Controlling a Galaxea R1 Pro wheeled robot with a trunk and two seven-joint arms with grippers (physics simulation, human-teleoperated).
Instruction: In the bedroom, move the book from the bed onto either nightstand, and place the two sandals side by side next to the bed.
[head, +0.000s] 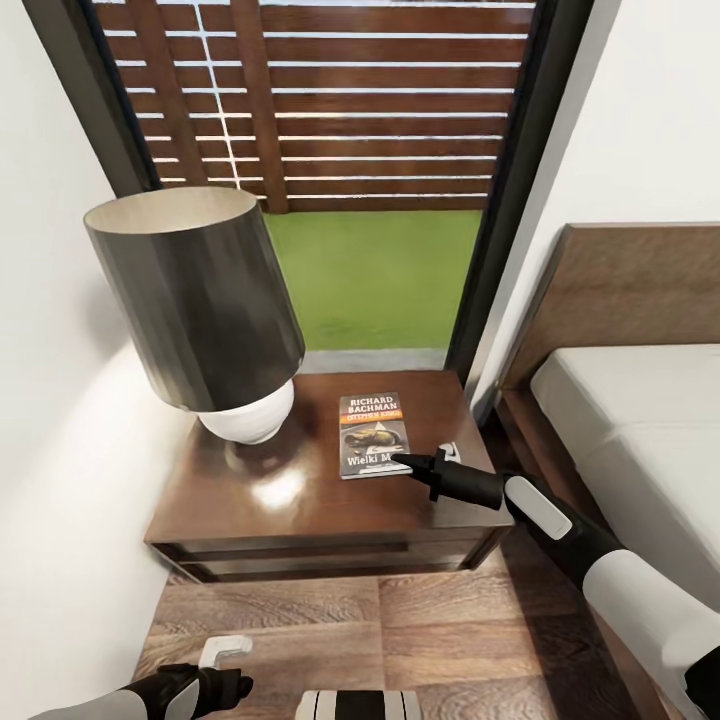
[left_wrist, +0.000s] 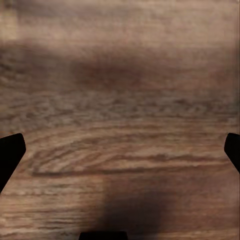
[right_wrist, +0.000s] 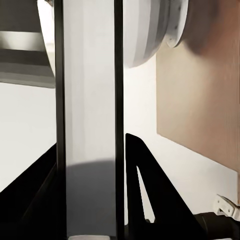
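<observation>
At the lower left of the head view, the left gripper (head: 222, 668) is held low over the plank floor (head: 420, 620), its fingers spread and empty. Farther in, the book (head: 372, 434) is seen held in the air by the right gripper at the nightstand (head: 300, 500). The right gripper (head: 418, 464) is at the book's lower edge; it is clenched on the book. The book step is not yet done; the sandals remain. The bed (head: 640, 400) lies at right.

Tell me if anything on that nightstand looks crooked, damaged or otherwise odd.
Nothing stands out. The book is held up in the right claw, not resting on the nightstand, apart from the lamp, which stands upright. The right claw sits at the book's near corner.
</observation>
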